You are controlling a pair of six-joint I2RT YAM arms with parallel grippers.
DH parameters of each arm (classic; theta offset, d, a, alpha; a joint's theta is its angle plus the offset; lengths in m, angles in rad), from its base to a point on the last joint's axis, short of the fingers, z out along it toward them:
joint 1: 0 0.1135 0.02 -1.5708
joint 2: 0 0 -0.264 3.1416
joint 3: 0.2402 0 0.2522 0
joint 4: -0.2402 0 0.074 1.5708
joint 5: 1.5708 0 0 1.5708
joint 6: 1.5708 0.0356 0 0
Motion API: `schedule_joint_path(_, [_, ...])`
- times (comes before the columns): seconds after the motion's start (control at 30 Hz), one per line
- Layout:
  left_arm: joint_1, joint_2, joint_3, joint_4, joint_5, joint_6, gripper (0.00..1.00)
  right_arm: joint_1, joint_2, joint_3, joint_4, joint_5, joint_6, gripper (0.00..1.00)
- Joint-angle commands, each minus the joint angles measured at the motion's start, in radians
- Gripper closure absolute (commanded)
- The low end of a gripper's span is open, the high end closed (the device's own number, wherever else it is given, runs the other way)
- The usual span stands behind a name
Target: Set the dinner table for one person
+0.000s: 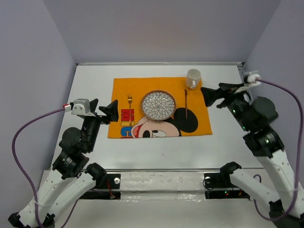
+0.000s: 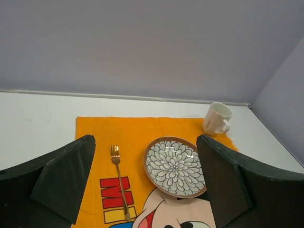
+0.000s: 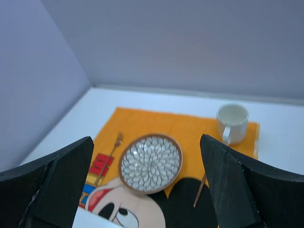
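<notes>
Your left gripper [image 1: 111, 113] and right gripper [image 1: 211, 97] stand spread, empty; draw the right back high, clear of the mug [image 1: 193, 78] and utensil [image 1: 186, 103] just ahead.

Cut off at the bottom edge of the left wrist view: near part of the placemat [image 2: 142, 128] and its cartoon face. Hidden behind a finger [image 2: 223, 180]: right rim of the plate [image 2: 173, 167]. Too thin and blurred to tell knife from spoon: utensil [image 3: 199, 189] beside the plate.
</notes>
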Motion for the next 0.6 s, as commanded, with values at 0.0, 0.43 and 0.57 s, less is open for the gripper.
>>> schedule_joint_path(0.0, [0.005,0.014,0.064,0.055,0.040,0.008,0.01,0.001,-0.179,-0.081,0.111,0.141,-0.066,0.00])
schedule_joint_path(0.43, [0.004,0.082,0.149,0.114,0.074,-0.001,0.01,0.001,-0.454,-0.228,0.110,0.277,-0.080,0.00])
schedule_joint_path(0.57, [0.005,0.100,0.122,0.120,0.098,-0.032,0.01,0.001,-0.433,-0.222,0.099,0.221,-0.060,0.00])
